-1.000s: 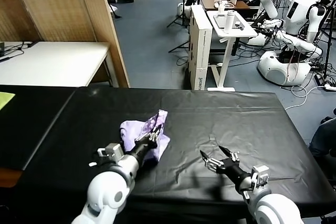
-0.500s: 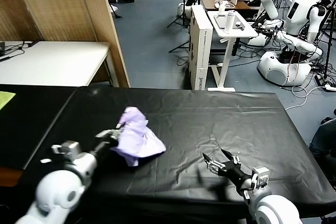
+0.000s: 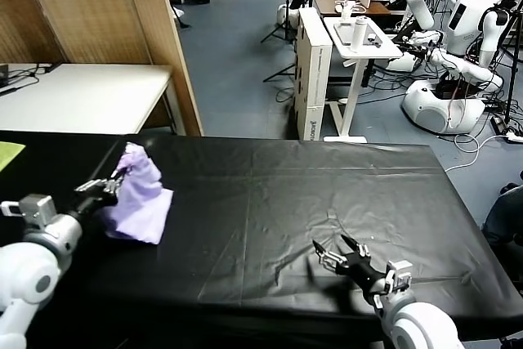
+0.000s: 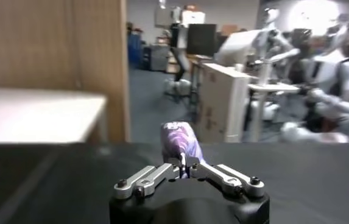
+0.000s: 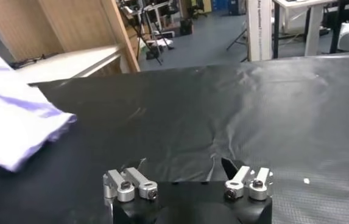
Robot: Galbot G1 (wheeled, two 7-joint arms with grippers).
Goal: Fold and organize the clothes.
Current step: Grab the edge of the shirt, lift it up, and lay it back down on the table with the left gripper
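Note:
The lavender T-shirt (image 3: 140,194) is bunched up and hangs from my left gripper (image 3: 112,188) over the left part of the black table (image 3: 343,194). The left gripper is shut on the shirt's fabric. In the left wrist view a purple-and-white fold of the shirt (image 4: 180,140) sticks up from between the closed jaws of the left gripper (image 4: 184,172). My right gripper (image 3: 333,249) is open and empty, low over the table's front right part. In the right wrist view the right gripper (image 5: 180,164) has its jaws spread wide, and the shirt (image 5: 13,109) shows far off to the side.
A yellow-green sheet (image 3: 8,153) lies at the far left edge. A white table (image 3: 82,96) and a wooden partition (image 3: 155,38) stand behind the black table. A white desk (image 3: 359,38) and other robots (image 3: 458,46) stand beyond the far edge.
My left gripper has carried the bunched shirt from the table's middle to the far left. The right gripper has barely moved.

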